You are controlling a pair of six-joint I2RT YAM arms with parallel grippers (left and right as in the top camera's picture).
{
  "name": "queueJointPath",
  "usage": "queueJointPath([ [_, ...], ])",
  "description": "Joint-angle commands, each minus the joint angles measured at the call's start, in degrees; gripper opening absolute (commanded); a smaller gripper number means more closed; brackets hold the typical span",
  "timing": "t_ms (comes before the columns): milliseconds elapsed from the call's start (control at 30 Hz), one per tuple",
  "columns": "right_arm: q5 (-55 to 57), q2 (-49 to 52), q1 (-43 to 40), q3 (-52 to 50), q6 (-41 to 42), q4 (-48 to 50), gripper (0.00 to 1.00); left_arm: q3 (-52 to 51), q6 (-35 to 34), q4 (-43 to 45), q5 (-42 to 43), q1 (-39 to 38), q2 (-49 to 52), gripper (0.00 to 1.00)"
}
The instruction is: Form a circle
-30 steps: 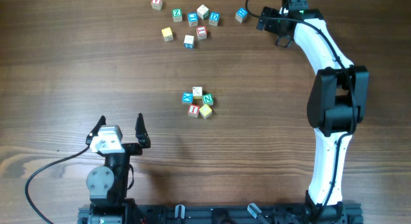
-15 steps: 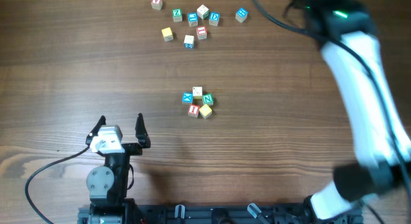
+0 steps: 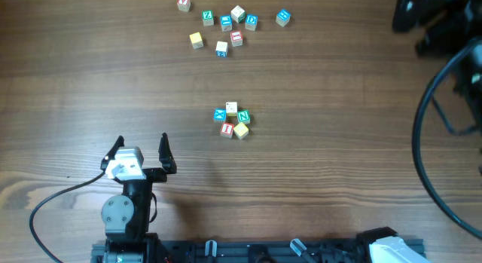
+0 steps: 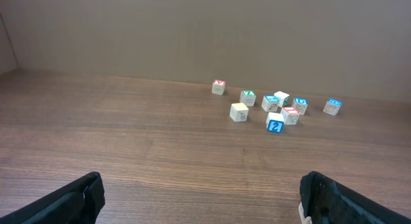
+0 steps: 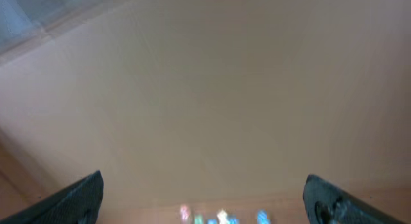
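The circle (image 3: 233, 120) is a tight ring of small letter cubes at mid-table: blue (image 3: 220, 114), cream (image 3: 231, 108), green (image 3: 243, 117), red (image 3: 227, 129) and yellow (image 3: 241, 130). My left gripper (image 3: 139, 151) rests near the front left, well apart from the ring, open and holding nothing; its wrist view shows the left gripper (image 4: 204, 201) with its jaws wide over bare wood. The right arm (image 3: 440, 25) is a dark blur at the top right. In its wrist view the right gripper (image 5: 205, 198) is open and empty, facing a wall.
Several loose letter cubes (image 3: 226, 22) lie scattered at the table's far edge; the same loose cubes (image 4: 276, 108) show ahead in the left wrist view. A black cable (image 3: 422, 142) loops down the right side. A wall stands behind the table.
The right arm has lifted away from the far scatter and swung right, now blurred at the frame's upper right. The left arm and all cubes stay put.
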Motion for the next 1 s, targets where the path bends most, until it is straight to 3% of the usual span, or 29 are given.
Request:
queueJointPath([
  [0,0.1,-0.8,0.1,-1.7,-0.5,-14.8,1.00,-0.2,1.1,-0.1,-0.1,0.3,-0.4,1.00],
  [67,0.1,-3.3,0.1,-5.0,-0.5,-17.2,1.00,-0.2,1.1,-0.1,-0.1,0.3,-0.4,1.00],
  [200,0.1,-9.1,0.1,-16.4,-0.5,-4.1,1.00,-0.2,1.1,-0.1,-0.1,0.3,-0.4,1.00],
  [300,0.1,-12.9,0.1,-28.6,-0.5,12.3,1.00,-0.2,1.1,-0.1,-0.1,0.3,-0.4,1.00],
  [400,0.1,-15.1,0.1,-40.9,-0.5,35.5,1.00,-0.2,1.1,-0.1,-0.1,0.3,-0.4,1.00],
  [467,0.1,-15.6,0.1,-45.8,-0.5,44.5,1.00,-0.2,1.1,-0.1,-0.1,0.3,-0.4,1.00],
  [967,0.1,-29.8,-6.2,-69.7,-0.5,60.3,1.00,-0.2,1.1,-0.1,-0.1,0.3,-0.4,1.00],
])
